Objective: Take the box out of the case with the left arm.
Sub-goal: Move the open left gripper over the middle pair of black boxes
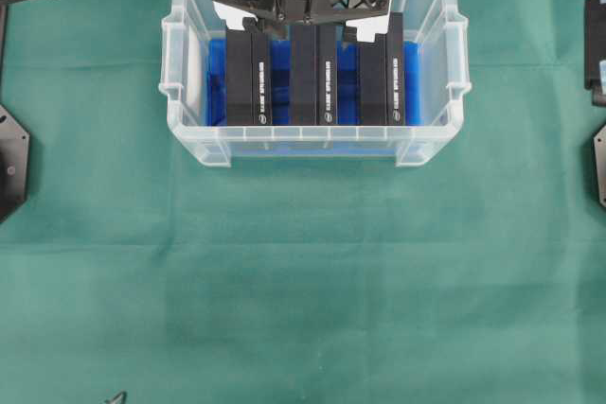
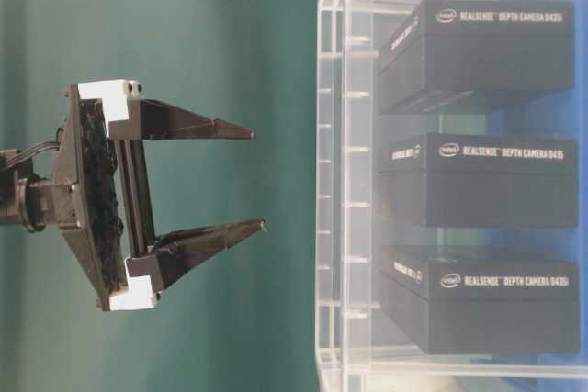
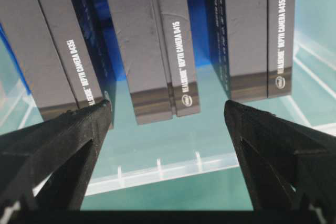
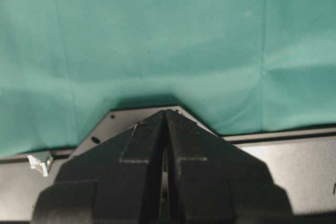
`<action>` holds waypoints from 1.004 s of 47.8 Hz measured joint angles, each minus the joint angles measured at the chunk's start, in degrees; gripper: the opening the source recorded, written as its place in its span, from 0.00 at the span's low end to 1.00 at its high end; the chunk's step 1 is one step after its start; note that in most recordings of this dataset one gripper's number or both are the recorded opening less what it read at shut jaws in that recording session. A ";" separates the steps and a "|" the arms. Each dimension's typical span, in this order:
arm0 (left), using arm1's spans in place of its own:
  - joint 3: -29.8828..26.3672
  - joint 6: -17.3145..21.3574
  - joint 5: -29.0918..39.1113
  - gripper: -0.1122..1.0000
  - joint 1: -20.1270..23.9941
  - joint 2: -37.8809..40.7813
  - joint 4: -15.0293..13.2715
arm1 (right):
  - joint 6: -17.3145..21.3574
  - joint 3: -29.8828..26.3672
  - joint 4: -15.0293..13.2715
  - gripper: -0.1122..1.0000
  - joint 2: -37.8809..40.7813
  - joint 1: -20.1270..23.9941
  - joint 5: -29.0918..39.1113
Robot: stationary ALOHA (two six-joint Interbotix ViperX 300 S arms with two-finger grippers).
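So the left gripper (image 1: 301,18) is spread wide with nothing in it, hovering over the 12 o'clock end of the clear case (image 1: 189,63), which sits at about 12 o'clock on the green tabletop (image 1: 303,281). Inside on the blue lining (image 1: 216,82) there are three dark camera boxes standing side by side: left box (image 1: 248,78), middle box (image 1: 313,73), right box (image 1: 381,68) (each labelled as a RealSense depth camera), and the wrist view has the fingertips (image 3: 100,109) either side of the middle one's near end without touching. The right gripper (image 4: 165,116) is pinched together over at 3 o'clock, empty, well apart from the case.
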 measured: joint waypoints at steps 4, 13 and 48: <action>0.09 0.00 0.00 0.88 0.00 0.09 0.00 | 0.09 0.00 0.00 0.11 0.00 0.09 0.00; 0.00 0.00 -0.09 0.88 0.00 0.09 0.00 | 0.09 0.00 0.00 0.11 0.00 0.09 0.00; 0.00 0.00 -0.62 0.88 0.00 0.00 -0.09 | 0.09 0.00 0.00 0.11 0.09 0.09 0.00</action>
